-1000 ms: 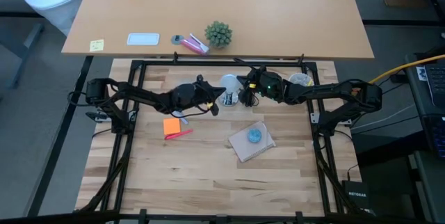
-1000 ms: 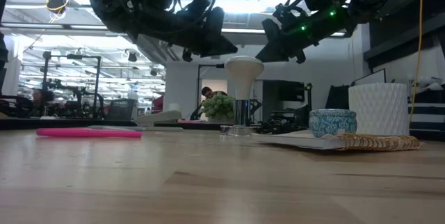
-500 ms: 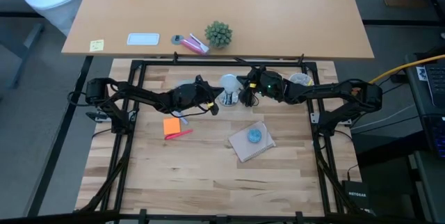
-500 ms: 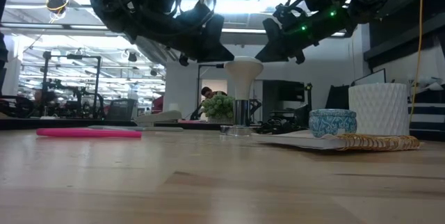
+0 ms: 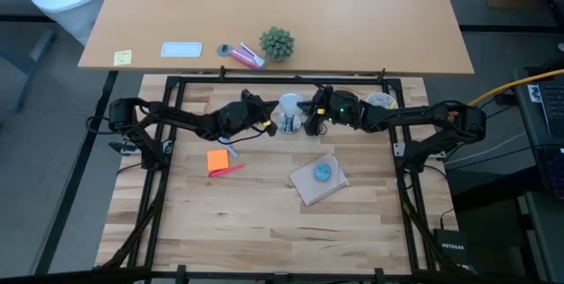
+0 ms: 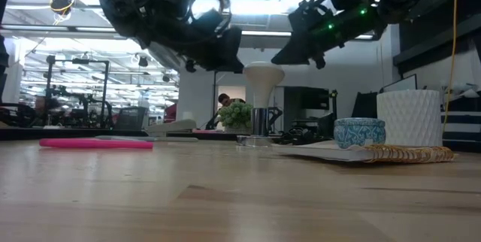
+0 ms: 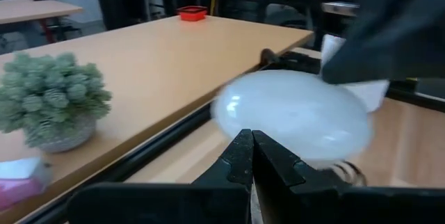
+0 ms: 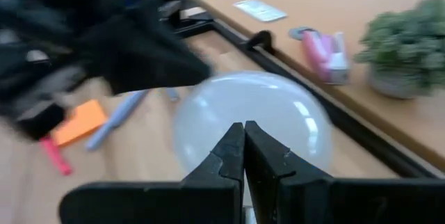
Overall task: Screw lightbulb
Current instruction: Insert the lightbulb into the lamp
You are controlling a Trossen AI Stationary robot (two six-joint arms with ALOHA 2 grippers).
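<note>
The frosted white lightbulb [image 5: 289, 106] stands upright, globe up, with its neck in a shiny metal socket [image 6: 258, 123] on the far middle of the table. My left gripper [image 5: 268, 123] is shut at the globe's left side, its tips showing against the white globe [image 7: 292, 113] in the left wrist view. My right gripper [image 5: 309, 121] is shut at the globe's right side, its tips before the globe [image 8: 250, 113] in the right wrist view. Both reach in nearly level, just above the bulb's widest part [image 6: 263, 71]. My left gripper has its shut fingertips [image 6: 239, 67] at the left edge of the globe's top, coming nearly level from the table's left. Whether they press on the glass, I cannot tell. My right gripper has its shut fingertips [image 6: 275, 60] at the top right of the globe, slanting slightly down from the table's right. Whether they touch it, I cannot tell.
An orange note [image 5: 218, 159] and a pink pen [image 5: 227, 170] lie near the left arm. A woven mat with a small blue bowl [image 5: 323, 172] lies nearer the front. A white cup [image 5: 381, 100] stands behind the right arm. A black frame rail [image 5: 282, 78] bounds the far edge.
My left gripper has swung toward the table's far edge and slightly to the left, tipping a little more downward. My right gripper has turned slightly about the globe's top without shifting place. The lightbulb stays upright in the socket.
</note>
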